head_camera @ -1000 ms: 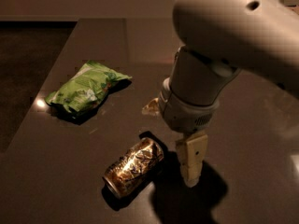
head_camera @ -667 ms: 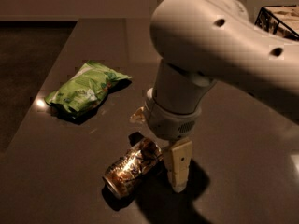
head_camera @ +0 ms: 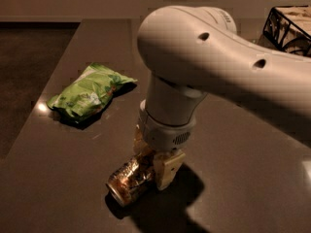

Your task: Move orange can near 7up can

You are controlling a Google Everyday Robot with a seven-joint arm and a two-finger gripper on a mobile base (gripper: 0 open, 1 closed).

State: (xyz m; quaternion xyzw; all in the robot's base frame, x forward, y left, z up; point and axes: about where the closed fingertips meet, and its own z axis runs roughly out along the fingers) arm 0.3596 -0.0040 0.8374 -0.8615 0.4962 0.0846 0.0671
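Note:
The orange can [head_camera: 127, 179] lies on its side on the dark table [head_camera: 58, 178], near the front, with its silver rim facing front-left. My gripper [head_camera: 153, 160] is down at the can's rear end, right against it, and the big white arm [head_camera: 204, 62] above covers that end of the can. The 7up can is not in view; it may be hidden behind the arm.
A green chip bag [head_camera: 86, 94] lies on the table to the left, behind the orange can. A dark wire basket [head_camera: 287, 24] stands at the back right corner. The table's left edge runs close to the bag, with dark floor beyond.
My arm has moved left and down toward the front, and the gripper has gone from beside the orange can to right over its rear end. The can has stayed in place.

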